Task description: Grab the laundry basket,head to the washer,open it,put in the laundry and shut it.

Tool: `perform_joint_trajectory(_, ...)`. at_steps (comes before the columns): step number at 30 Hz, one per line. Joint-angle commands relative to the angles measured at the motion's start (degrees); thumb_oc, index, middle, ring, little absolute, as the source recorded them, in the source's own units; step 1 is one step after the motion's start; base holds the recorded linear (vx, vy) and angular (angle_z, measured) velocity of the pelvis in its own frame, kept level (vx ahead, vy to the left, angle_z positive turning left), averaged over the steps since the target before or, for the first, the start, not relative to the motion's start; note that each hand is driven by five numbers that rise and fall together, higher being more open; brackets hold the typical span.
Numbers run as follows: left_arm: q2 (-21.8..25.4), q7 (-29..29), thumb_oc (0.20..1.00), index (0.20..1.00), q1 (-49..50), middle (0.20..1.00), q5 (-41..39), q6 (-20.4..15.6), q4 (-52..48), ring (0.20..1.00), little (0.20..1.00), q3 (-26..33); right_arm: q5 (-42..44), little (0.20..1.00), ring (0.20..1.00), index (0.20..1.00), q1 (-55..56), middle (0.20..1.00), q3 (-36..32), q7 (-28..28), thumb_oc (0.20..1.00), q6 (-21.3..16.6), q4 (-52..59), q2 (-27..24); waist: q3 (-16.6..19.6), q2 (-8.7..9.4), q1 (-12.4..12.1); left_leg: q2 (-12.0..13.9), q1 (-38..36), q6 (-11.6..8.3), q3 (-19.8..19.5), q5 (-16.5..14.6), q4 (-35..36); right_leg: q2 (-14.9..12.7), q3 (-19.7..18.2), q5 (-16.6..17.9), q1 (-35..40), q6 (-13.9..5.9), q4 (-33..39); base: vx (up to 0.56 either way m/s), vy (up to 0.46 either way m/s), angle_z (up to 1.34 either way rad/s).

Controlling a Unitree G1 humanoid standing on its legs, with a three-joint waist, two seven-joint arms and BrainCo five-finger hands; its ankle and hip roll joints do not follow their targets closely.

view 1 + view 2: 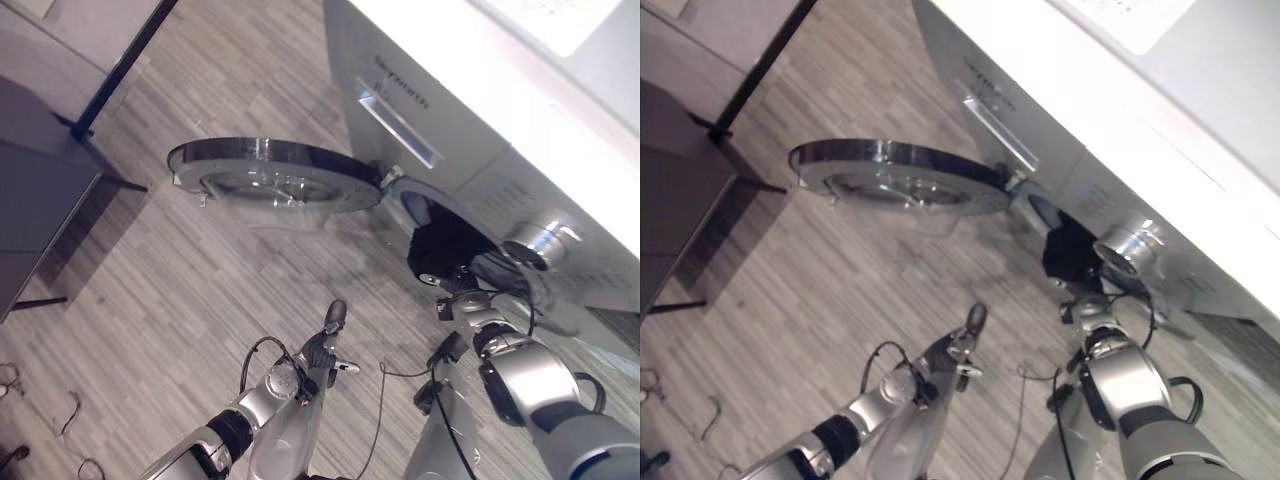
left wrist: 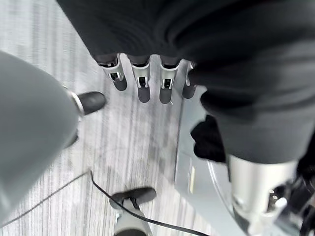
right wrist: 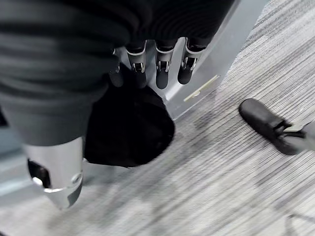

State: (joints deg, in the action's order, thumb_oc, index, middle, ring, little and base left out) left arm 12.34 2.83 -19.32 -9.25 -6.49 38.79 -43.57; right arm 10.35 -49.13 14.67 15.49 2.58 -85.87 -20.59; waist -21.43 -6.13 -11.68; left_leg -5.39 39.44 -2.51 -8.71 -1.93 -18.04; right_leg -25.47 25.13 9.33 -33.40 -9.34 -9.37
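Note:
The white washer [image 1: 480, 130] stands at the upper right with its round glass door [image 1: 270, 175] swung wide open to the left. A wad of dark laundry [image 1: 450, 240] sits in the drum's mouth. My right hand [image 1: 448, 285] is right at it; in the right wrist view its fingers [image 3: 160, 73] are straight, resting along the top of the dark laundry [image 3: 128, 128] against the washer's front. My left hand [image 1: 325, 345] hangs low over the floor in front of the washer, below the door. Its fingers [image 2: 142, 83] are straight and hold nothing.
A dark table [image 1: 40, 200] stands on the left, with a black stand's legs [image 1: 105, 100] behind it. The washer's silver knob [image 1: 540, 240] is just right of the drum opening. Grey plank floor [image 1: 200, 290] lies between the table and the washer.

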Motion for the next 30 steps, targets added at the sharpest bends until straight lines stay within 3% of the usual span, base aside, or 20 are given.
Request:
perform_joint_trajectory(1, 1.0, -0.3, 1.0, 1.0, 0.5, 1.0, -2.8, -1.6, -5.1, 1.0, 1.0, -0.8, -2.3, 1.0, 1.0, 1.0, 2.4, 1.0, 0.8, 0.2, 1.0, 1.6, -1.9, -2.6, 2.1, -0.94, -0.1, 2.8, 4.1, -2.97, -0.8, -5.2, -2.9, -2.6, -6.5, -4.2, -4.0, -4.24, -4.2, -0.01, 0.041, 0.07)
perform_joint_trajectory(7, 0.8, -2.9, 1.0, 1.0, 3.0, 1.0, -6.6, -1.2, -7.3, 1.0, 1.0, 0.5, -4.7, 1.0, 1.0, 1.0, 6.1, 1.0, -0.2, -1.2, 1.0, 2.5, -3.1, -7.2, 2.8, -2.97, 0.8, 3.4, 7.0, -3.82, -0.1, -3.2, -0.8, -3.3, -7.5, -5.4, -8.3, -4.49, -6.5, 0.02, 0.014, 0.04)
perform_joint_trajectory(17, 0.8, -1.9, 1.0, 1.0, 2.6, 1.0, -9.0, -1.6, -7.7, 1.0, 1.0, 1.5, 0.6, 1.0, 1.0, 1.0, 0.8, 1.0, -1.3, 0.3, 1.0, 0.4, -1.9, -8.5, 3.0, -3.79, 1.1, 4.0, 8.6, -4.09, 0.7, -1.7, 1.5, -2.8, -9.1, -6.5, -12.0, -4.27, -8.6, 0.02, 0.02, -0.02)
perform_joint_trajectory(30, 1.9, -0.3, 1.0, 1.0, 3.5, 1.0, -9.8, -2.3, -6.7, 1.0, 1.0, 0.4, 3.8, 1.0, 1.0, 1.0, -12.5, 1.0, 1.0, 2.1, 1.0, -1.0, -0.9, -9.6, 2.3, -5.58, -2.6, 3.8, 11.9, -4.55, 0.0, 0.2, 2.8, -3.3, -7.9, -9.1, -15.6, -4.32, -12.6, 0.01, -0.004, 0.04)
